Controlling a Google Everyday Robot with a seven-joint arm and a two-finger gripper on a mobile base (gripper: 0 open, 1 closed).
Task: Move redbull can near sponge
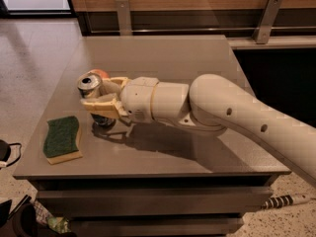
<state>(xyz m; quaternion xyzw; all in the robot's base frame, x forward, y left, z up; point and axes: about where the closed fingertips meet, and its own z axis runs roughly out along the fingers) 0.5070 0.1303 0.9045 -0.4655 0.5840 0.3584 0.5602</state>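
The redbull can [91, 85] is upright with its silver top showing, held between the fingers of my gripper [101, 95] at the left of the grey table [163, 58]. The gripper is shut on the can, whose base is just above or on the tabletop. The sponge [62, 138], green on top with a yellow base, lies flat near the table's front left corner, a short way left and in front of the can. My white arm reaches in from the right.
A red-orange apple [100, 73] sits just behind the can, mostly hidden by the gripper. A wooden wall with metal brackets [266, 19] runs behind the table. Cables and clutter [29, 216] lie on the floor at lower left.
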